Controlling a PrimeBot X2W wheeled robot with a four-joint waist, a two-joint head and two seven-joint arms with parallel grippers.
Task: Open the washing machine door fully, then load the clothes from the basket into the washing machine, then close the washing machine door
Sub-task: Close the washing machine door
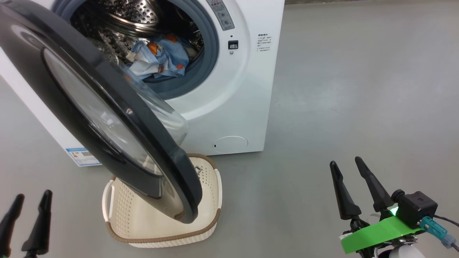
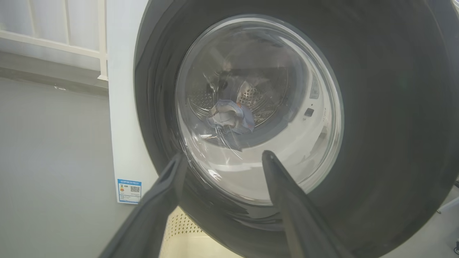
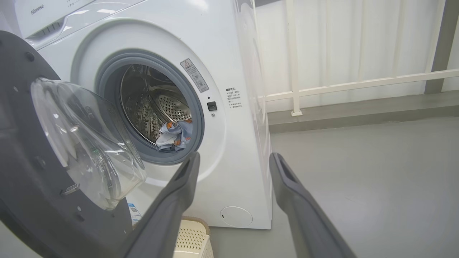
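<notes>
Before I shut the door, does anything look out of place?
Nothing spilled or damaged. The clothes lie at the drum's front edge, close to the gasket, and might get pinched by the washing machine door.

Grey floor (image 1: 358,89), smooth, faintly scuffed. White railing (image 3: 358,84) stands on a raised grey ledge (image 3: 358,107). Pale curtain (image 3: 340,43) hangs just behind the railing.

Grey floor (image 1: 340,89): washing machine (image 1: 233,100), basket (image 1: 161,239) just beside.

Bright even light; glare on washing machine door (image 2: 272,118) glass; wrist views bowed at edges.
</notes>
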